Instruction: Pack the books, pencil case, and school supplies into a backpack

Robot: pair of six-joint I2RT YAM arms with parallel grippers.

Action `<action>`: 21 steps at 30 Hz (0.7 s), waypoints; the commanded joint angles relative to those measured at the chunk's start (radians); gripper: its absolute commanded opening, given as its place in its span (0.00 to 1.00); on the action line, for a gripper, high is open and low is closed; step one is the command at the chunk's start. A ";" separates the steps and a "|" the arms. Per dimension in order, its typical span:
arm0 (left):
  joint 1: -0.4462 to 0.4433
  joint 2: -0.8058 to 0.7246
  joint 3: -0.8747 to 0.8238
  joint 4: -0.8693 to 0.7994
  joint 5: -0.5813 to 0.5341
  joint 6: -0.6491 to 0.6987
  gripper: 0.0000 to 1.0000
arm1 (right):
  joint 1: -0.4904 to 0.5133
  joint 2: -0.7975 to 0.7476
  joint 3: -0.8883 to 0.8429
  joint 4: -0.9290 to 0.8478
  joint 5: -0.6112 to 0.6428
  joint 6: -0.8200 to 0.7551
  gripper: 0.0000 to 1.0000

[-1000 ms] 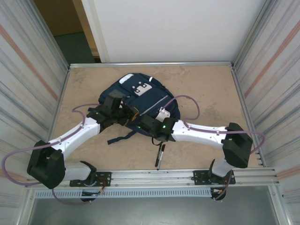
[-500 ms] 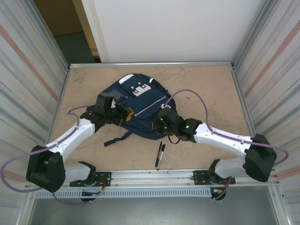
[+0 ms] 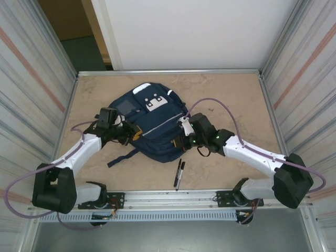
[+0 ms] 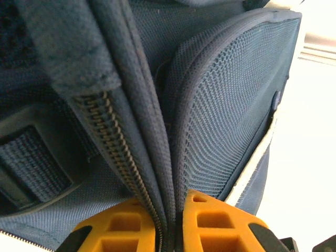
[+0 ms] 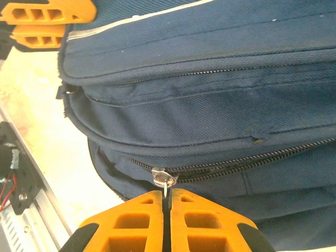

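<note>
Right wrist view: backpack is soft, floppy, prob. light fabric, lying mid table; best taken at stiff bits. Its zip pull is pinched by right claw, zip-side seam pinched by left claw; 2 pens lie near.

I work in a lab test cell. My bench is a tan slab boxed in by ribbed wall panels at frame left and right and a white board at the top. My arms are bolted to an aluminium rail along the bottom, trailing purple cables.
</note>
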 commanded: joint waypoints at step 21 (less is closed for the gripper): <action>0.190 0.102 0.267 -0.390 0.107 0.400 0.56 | 0.194 0.265 0.223 0.157 0.065 -0.002 0.00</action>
